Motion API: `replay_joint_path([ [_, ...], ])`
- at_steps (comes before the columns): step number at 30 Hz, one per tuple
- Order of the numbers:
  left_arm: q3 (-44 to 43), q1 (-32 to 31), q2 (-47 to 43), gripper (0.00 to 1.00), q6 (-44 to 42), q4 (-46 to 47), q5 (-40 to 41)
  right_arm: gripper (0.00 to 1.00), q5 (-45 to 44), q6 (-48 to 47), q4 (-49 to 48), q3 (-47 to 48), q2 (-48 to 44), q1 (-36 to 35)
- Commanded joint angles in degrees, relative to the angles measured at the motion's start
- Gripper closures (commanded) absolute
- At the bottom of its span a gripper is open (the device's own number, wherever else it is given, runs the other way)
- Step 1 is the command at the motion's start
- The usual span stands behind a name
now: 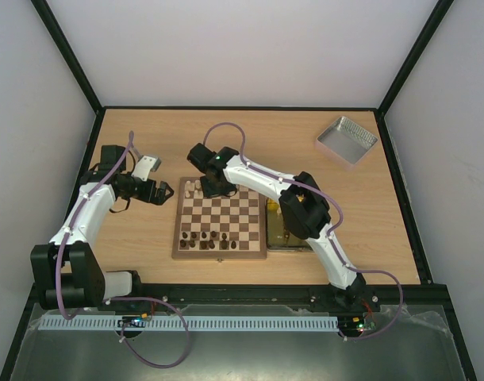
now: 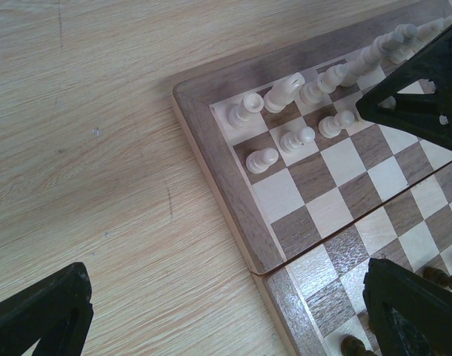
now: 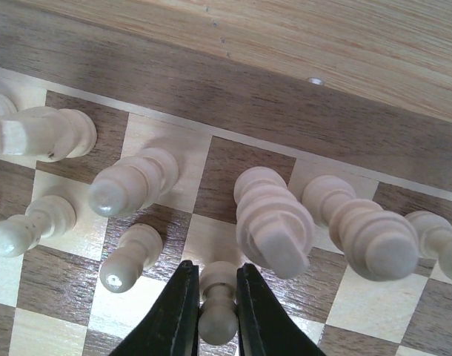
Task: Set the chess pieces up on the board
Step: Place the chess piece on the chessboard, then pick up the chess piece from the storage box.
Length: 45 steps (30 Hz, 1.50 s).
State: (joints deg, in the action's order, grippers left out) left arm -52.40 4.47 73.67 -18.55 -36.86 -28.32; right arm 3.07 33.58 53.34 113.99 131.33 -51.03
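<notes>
The board (image 1: 226, 211) lies in the middle of the table. Dark chess pieces (image 1: 211, 239) fill its near rows, and cream pieces (image 1: 193, 189) stand at its far left corner. My right gripper (image 1: 213, 189) reaches down over the far rows. In the right wrist view its jaws (image 3: 215, 268) are shut on a cream pawn (image 3: 217, 323) that stands upright on a cream square, in front of the taller cream pieces (image 3: 274, 222). My left gripper (image 1: 164, 193) hangs open beside the board's left edge, holding nothing (image 2: 230, 268).
A yellow tin (image 1: 284, 239) sits against the board's right side, partly under the right arm. A silver lid (image 1: 347, 140) lies at the far right of the table. The right gripper's black body (image 2: 426, 96) shows in the left wrist view over the cream rows (image 2: 285, 138).
</notes>
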Motion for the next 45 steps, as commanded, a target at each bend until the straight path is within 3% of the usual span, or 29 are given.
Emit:
replay_joint_path([
  [1,0.6,0.4,-1.2,0.01,0.3,-0.1,-1.0,0.87,-0.7,-0.5,0.4,2.3,0.9,-0.2],
  [24,0.5,0.4,-1.1,0.01,0.2,-0.3,-1.2,0.84,-0.4,-0.3,0.7,2.4,0.7,-0.3],
  [28,0.6,0.3,-0.9,0.01,0.2,-0.2,-1.2,0.78,-0.9,0.1,0.8,0.9,-1.0,-0.2],
  [37,0.6,0.4,-0.9,0.01,0.2,-0.5,-1.2,0.77,-3.1,0.5,0.9,-6.7,-12.6,-0.3],
  [45,0.7,0.3,-0.8,0.01,0.1,-0.4,-1.8,0.77,-7.0,2.6,-3.1,-27.7,-31.7,4.5],
])
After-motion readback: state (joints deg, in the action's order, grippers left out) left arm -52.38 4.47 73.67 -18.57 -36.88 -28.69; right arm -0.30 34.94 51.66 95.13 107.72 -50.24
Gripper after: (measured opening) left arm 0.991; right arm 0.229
